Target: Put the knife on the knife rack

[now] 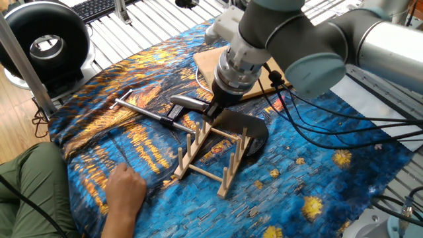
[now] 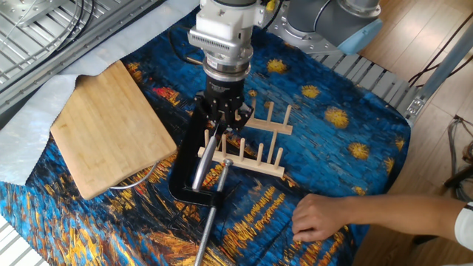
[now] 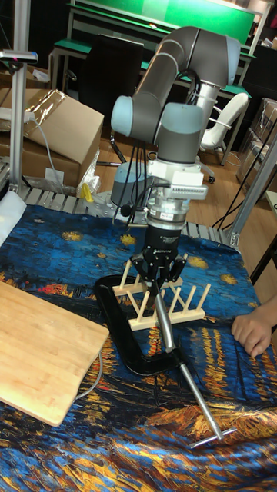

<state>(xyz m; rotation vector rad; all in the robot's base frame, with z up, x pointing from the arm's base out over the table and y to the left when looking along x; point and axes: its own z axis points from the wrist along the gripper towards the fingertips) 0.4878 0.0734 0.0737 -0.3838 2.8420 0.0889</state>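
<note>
My gripper [image 1: 213,111] points down over the knife rack [image 1: 228,175] and is shut on the knife [image 1: 243,124]. The broad grey blade hangs low between the rack's upright pegs, tilted to the right. Its silver handle sticks out to the left of the fingers. In the other fixed view the gripper [image 2: 222,122] stands right above the rack [image 2: 255,164], the knife [image 2: 201,166] is edge-on and its handle slants toward the camera. The tall fixed view shows the gripper [image 3: 156,277], the rack [image 3: 188,315] and the knife handle [image 3: 163,327] the same way.
A black clamp [image 1: 177,109] with a long silver rod [image 2: 211,218] lies against the rack's left side. A bamboo cutting board [image 2: 111,125] lies behind it. A person's hand [image 1: 125,188] rests on the blue cloth near the rack.
</note>
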